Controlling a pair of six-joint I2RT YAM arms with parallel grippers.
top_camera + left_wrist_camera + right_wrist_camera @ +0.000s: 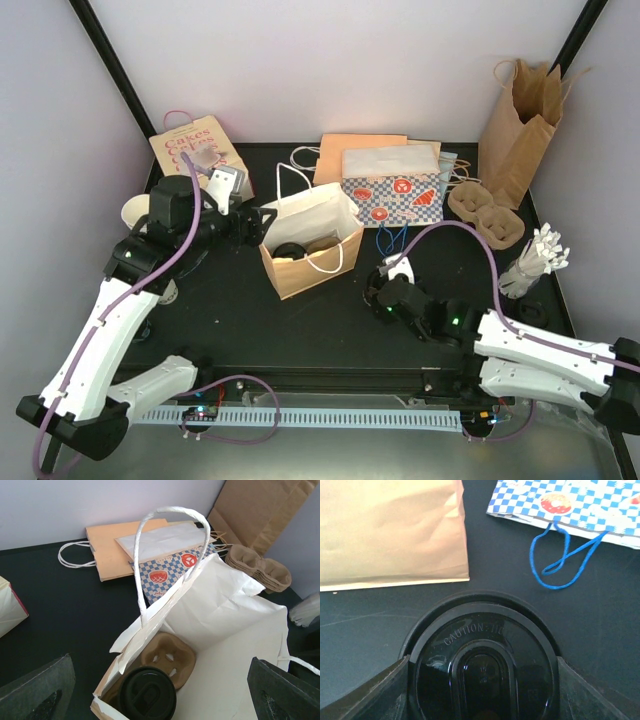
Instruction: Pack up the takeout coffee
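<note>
Lidded coffee [482, 652], near right: our right claw [482, 672] clamped on it, not yet bagged. Second coffee [146, 696] already in tray [172, 652] inside paper bag [225, 615]; our left claw [160, 680] apart.

"CAUTION" embossed on the takeout coffee [482, 665] lid, "Cakes" printed on tan bag [192, 148]

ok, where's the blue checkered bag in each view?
Top external: blue checkered bag at centre back, just right of the open paper bag.
Left wrist: upper centre, behind the open paper bag.
Right wrist: top right corner.
Shared landmark: the open paper bag, left of it in the top and right wrist views.
</note>
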